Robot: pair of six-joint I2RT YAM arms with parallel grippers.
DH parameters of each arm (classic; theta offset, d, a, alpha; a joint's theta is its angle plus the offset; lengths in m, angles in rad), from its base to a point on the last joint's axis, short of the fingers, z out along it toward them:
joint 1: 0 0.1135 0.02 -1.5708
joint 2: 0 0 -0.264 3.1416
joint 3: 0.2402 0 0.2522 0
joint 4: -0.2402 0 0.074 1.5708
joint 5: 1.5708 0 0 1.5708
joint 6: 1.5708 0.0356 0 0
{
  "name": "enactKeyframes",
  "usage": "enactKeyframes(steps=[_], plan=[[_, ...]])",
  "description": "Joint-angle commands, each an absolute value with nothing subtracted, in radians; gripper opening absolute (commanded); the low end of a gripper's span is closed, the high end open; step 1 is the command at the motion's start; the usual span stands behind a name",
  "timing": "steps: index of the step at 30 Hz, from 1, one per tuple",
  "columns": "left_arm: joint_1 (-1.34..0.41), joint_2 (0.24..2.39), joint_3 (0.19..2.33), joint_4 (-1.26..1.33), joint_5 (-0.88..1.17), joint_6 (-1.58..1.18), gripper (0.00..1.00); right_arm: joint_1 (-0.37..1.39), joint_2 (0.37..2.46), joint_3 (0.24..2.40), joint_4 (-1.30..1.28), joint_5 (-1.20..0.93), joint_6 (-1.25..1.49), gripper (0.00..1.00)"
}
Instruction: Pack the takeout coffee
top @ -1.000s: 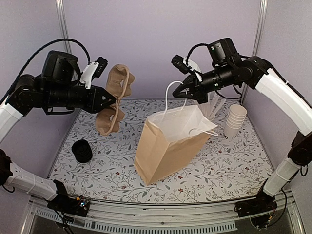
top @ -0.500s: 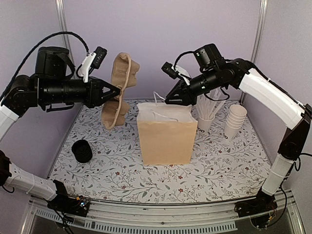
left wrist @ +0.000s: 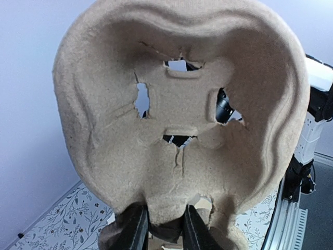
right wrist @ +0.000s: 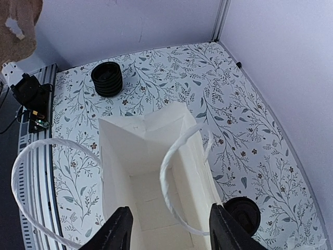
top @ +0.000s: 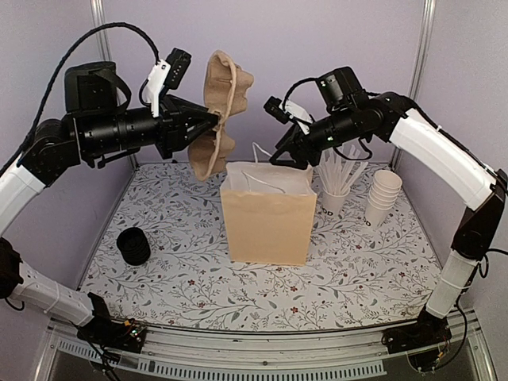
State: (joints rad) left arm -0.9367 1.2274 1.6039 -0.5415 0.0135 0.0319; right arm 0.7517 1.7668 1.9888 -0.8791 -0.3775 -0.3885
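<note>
Jaws first: left gripper (left wrist: 165,217) is clamped on the middle of the carrier (top: 220,111). The right gripper (right wrist: 170,212) has its jaws wide apart and grips nothing, with one white handle (right wrist: 162,174) looping up between them.

Table (top: 381,278): floral top; the loose stock sits on it.

Bag (top: 266,218): centre of the top view, upright on its base, mouth up. The right wrist view looks straight down into it, and the inside reads bare. My guess is that the right arm hovers over the rim to steady the mouth so the carrier can go in.

Carrier: moulded pulp, held high at upper centre-left of the top view. It is on edge rather than flat, above and left of the bag, with no cups in it. The middle grip leaves the pockets free, but I'd want it levelled before it carries anything.

Cup stack (top: 384,193): lidless, right of frame. Straws cup (top: 334,194): just left of the stack, beside the bag. Black stack (top: 133,246): likely lids, at left, well apart from the bag.

Coffee: no lidded cup shows plainly in any view. The only candidate is a dark disc (right wrist: 242,212) at lower right of the right wrist view, on the table near the bag. I cannot tell what it is. I judge packing proper not yet begun.
</note>
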Motion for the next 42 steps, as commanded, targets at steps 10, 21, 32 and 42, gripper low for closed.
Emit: enactKeyframes(steps=[10,21,32,42], plan=[[-0.928,1.201,1.602,-0.468,0.029,0.078,0.25,0.746,1.852,2.035,-0.943,-0.318,-0.537,0.70],[-0.927,1.140,1.507,-0.469,0.040,0.047,0.26,0.654,1.957,2.151,-0.999,-0.400,-0.532,0.63],[-0.927,1.122,1.494,-0.477,0.052,0.054,0.26,0.628,1.993,2.169,-1.084,-0.581,-0.533,0.30],[-0.927,1.133,1.510,-0.504,0.079,0.047,0.26,0.628,1.962,2.145,-1.103,-0.656,-0.508,0.07]])
